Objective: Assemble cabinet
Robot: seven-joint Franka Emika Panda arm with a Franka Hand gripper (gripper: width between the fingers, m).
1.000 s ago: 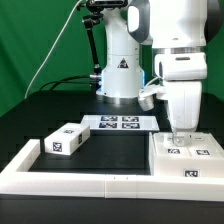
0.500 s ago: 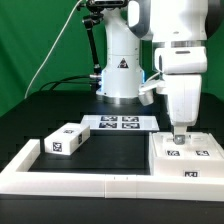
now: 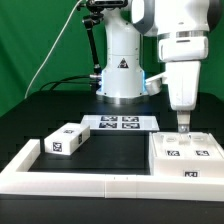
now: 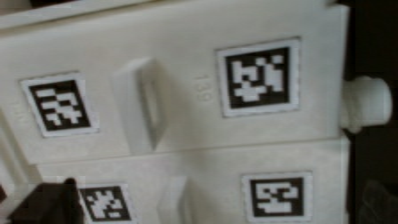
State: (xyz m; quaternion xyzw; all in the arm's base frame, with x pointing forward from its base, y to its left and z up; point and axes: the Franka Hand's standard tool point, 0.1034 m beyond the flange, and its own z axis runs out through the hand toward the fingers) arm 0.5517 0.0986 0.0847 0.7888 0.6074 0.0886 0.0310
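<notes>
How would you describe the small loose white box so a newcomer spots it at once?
Start at the black table edged by the white rail frame. On the exterior view's left, just inside the frame, sits the small white box. Unlike the flat marker board behind it and the wide cabinet panel on the exterior view's right, it is a raised block, tagged on top and side.

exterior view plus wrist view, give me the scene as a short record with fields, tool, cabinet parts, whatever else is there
cabinet body: white tagged panels, on the table at the exterior view's right
tool: hangs above the cabinet body's back edge; open
small box part: tagged, lying apart at the exterior view's left
marker board: flat on the table between them, farther back
rail frame: white, along the table's near edge
</notes>
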